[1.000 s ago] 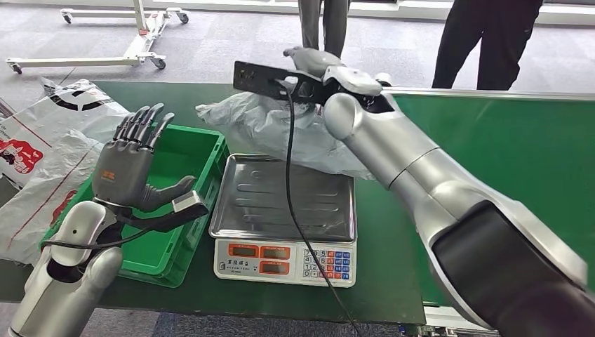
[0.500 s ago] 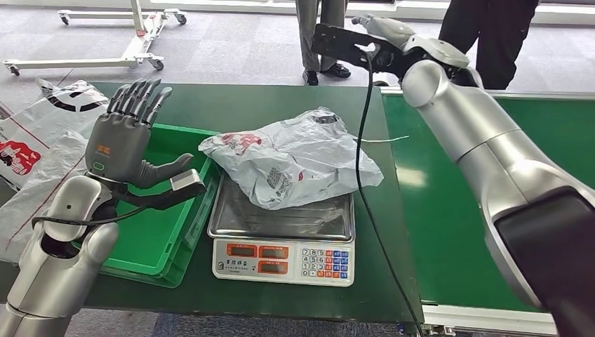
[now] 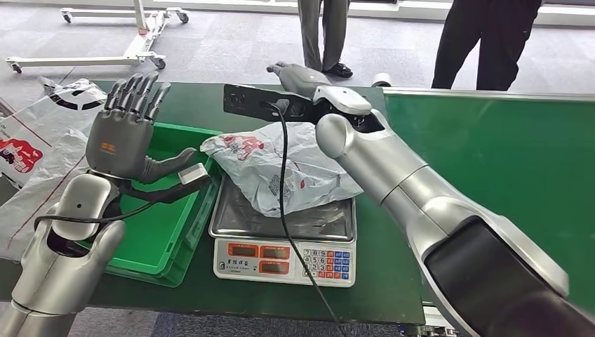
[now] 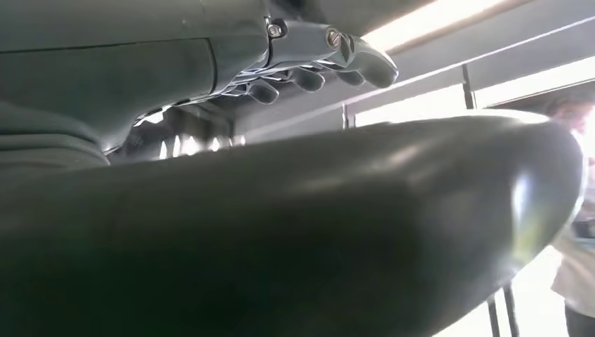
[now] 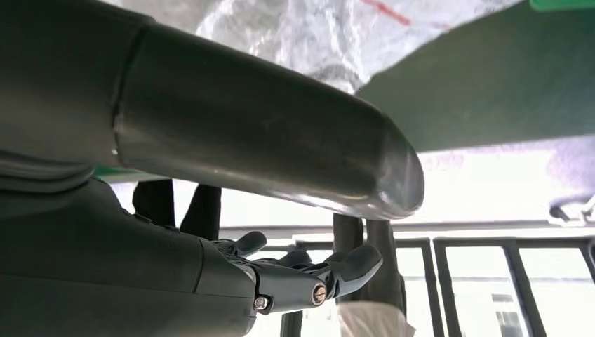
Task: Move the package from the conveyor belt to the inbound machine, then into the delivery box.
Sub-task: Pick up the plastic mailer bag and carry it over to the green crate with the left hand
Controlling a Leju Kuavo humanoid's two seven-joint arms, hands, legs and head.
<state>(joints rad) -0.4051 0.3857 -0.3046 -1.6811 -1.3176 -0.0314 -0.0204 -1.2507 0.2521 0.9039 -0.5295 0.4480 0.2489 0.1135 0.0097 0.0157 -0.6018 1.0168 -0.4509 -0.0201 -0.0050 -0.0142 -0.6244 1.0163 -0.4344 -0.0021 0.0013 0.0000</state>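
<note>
— So where is the package (image 3: 281, 168) sitting?

— Centre of the head view, lying on the steel pan of the weighing scale (image 3: 284, 235); its upper part spills off the pan's far edge onto the dark green table (image 3: 203, 98). It is a crumpled grey-white plastic mailer with red and black printing, too creased to read.

— Any writing on the scale?

— A small dark label sits at the left of its front panel, below two of the three orange-framed displays, with a keypad of white and blue keys to the right. The characters are too small to make out.

— And the right hand (image 3: 298, 74)?

— Upper centre of the frame, above the package's far side, fingers stretched out and holding nothing. The right wrist view shows the same: fingers (image 5: 309, 270) loosely extended, nothing between them. A black cable (image 3: 284, 182) hangs from that wrist across the package and scale.

— The left hand (image 3: 126, 133)?

— Left of centre, raised with palm forward and fingers spread upward, released, over the green crate (image 3: 165, 239). A small orange mark shows on its back, unreadable.

— Anything else?

— More printed mailers (image 3: 35, 147) lie at the left edge, with red and black graphics. The green conveyor belt (image 3: 505, 154) fills the right side. Two people's legs (image 3: 484, 42) stand at the top.
</note>
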